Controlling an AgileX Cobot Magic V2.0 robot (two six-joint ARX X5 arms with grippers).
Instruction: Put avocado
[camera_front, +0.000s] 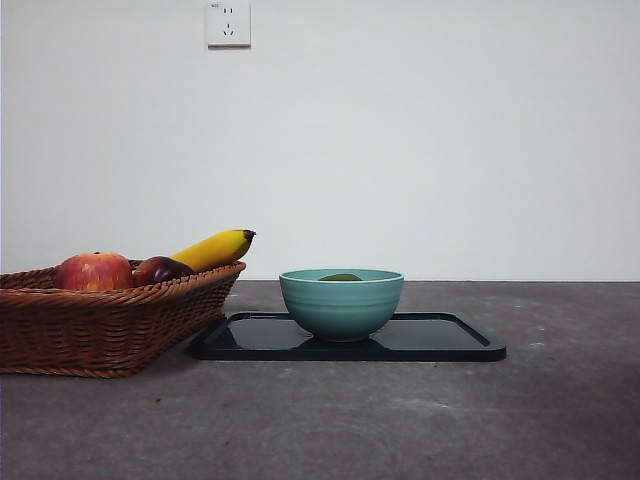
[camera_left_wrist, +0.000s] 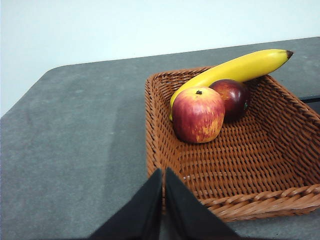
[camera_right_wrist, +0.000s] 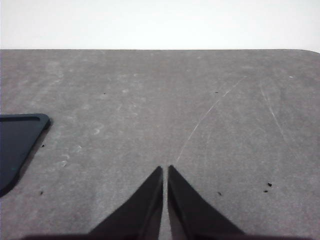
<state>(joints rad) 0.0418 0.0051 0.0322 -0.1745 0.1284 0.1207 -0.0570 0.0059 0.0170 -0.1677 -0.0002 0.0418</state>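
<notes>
The avocado (camera_front: 340, 277) lies inside the teal bowl (camera_front: 341, 303); only its olive-green top shows above the rim in the front view. The bowl stands on a black tray (camera_front: 440, 340). My left gripper (camera_left_wrist: 163, 172) is shut with nothing in it, hovering at the near rim of the wicker basket (camera_left_wrist: 165, 150). My right gripper (camera_right_wrist: 165, 170) is shut and empty over bare table, well away from the tray's corner (camera_right_wrist: 20, 135). Neither arm shows in the front view.
The wicker basket (camera_front: 100, 325) at the left holds a red apple (camera_left_wrist: 198, 114), a dark plum (camera_left_wrist: 232, 97) and a banana (camera_left_wrist: 235, 70). A wall socket (camera_front: 228, 23) is on the wall behind. Grey tabletop (camera_front: 560, 400) spreads to the right of the tray.
</notes>
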